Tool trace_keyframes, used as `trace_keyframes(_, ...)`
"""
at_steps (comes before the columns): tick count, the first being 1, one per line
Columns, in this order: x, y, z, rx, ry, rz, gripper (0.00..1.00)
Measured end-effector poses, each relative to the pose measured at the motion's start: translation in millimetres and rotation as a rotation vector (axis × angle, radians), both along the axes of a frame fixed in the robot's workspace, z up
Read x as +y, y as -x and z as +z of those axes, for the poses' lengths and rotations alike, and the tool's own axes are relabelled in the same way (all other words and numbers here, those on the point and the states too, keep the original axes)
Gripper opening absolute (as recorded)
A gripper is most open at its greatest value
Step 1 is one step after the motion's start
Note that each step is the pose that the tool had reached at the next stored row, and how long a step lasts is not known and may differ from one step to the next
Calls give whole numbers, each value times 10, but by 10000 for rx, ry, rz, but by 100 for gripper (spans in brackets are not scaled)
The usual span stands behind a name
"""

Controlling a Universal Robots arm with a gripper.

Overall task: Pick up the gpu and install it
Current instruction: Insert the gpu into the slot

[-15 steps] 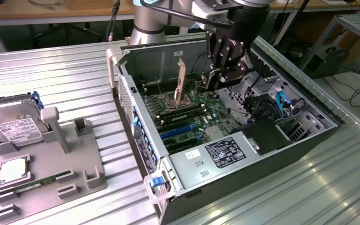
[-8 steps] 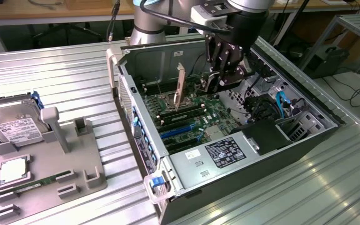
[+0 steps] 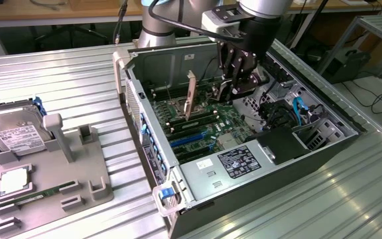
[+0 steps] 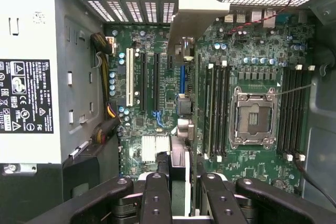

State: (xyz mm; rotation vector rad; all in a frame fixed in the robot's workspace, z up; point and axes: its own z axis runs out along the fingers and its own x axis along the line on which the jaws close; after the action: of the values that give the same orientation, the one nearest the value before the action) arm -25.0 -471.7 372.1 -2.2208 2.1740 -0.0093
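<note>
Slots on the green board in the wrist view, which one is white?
The white slot is the end one, closest to the grey metal box; the other long slots are black or blue.

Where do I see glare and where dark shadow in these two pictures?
Exterior view: glare streaks the ribbed silver metal table. Wrist view: the silver end bracket of the dark gpu card looks washed pale, the black fingers lie in shadow.

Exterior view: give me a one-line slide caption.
Claw holds the gpu on edge above the motherboard inside the open computer case; hard drive sits on the gray fixture.
</note>
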Motion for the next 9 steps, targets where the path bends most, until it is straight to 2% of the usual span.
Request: trace_keyframes(9, -21, 11, -58, -4, 0, 20, 27)
